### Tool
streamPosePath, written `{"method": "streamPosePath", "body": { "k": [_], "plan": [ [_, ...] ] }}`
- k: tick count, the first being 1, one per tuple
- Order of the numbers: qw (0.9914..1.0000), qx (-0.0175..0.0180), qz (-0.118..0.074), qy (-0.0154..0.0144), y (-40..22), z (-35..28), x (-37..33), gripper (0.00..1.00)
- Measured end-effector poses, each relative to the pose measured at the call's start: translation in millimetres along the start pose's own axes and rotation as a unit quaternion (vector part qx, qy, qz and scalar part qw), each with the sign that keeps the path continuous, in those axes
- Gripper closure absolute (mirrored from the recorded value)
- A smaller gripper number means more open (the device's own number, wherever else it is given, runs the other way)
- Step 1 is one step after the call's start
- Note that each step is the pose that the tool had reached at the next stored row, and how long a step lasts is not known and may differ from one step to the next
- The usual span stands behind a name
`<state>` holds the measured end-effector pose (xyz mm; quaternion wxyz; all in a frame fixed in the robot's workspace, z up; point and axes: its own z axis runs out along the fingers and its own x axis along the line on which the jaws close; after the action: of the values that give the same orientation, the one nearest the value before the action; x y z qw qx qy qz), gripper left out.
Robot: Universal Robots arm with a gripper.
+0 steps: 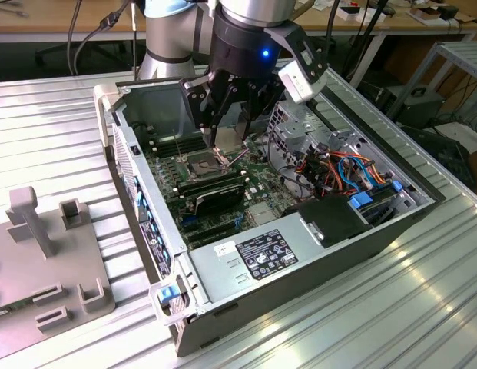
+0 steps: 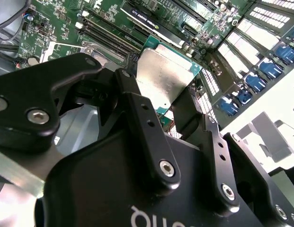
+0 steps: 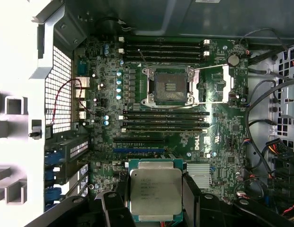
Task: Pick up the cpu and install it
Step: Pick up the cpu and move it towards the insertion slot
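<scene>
Here we are over the open computer case (image 1: pixel 146 215) lying on its side on the ribbed metal worktop (image 1: pixel 392 307). The arm's black pincer (image 1: pixel 226 147) is down inside the case, closed on the cpu (image 1: pixel 225 138), one finger on each of two opposite edges.

In the first wrist view the cpu (image 3: pixel 155 191) sits square between the fingers (image 3: pixel 113 205), its dull silver top facing the camera. In the second wrist view the same chip (image 2: pixel 163 78) shows as a bright metal plate clamped between the two dark fingertips (image 2: pixel 130 94).

The chip hangs above the green motherboard (image 3: pixel 104 94), clear of it and not seated. The socket (image 3: pixel 168 87) lies open, its contact field showing, and the hinged metal plate (image 3: pixel 213 85) is swung away beside it. In the exterior view the cpu hovers well above and to one side of that socket (image 1: pixel 201 163).

Long black memory sticks (image 1: pixel 215 191) stand next to the socket. The power supply (image 1: pixel 261 257) fills the case's near end, with coloured cables (image 1: pixel 353 173) bundled towards the exterior view's right. A grey fixture (image 1: pixel 46 254) rests on the worktop at the exterior view's left, well apart from the case.
</scene>
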<state>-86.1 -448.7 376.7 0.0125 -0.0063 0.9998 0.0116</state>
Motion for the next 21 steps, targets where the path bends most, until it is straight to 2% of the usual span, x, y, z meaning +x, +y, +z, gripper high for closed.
{"method": "streamPosePath", "body": {
  "k": [8,21],
  "plan": [
    [1.0,0.0001,0.0,0.0,-0.1,2.2,-2.4,0.45],
    [1.0,-0.0002,0.0,-0.0001,0.1,3.1,-2.6,0.45]
  ]
}}
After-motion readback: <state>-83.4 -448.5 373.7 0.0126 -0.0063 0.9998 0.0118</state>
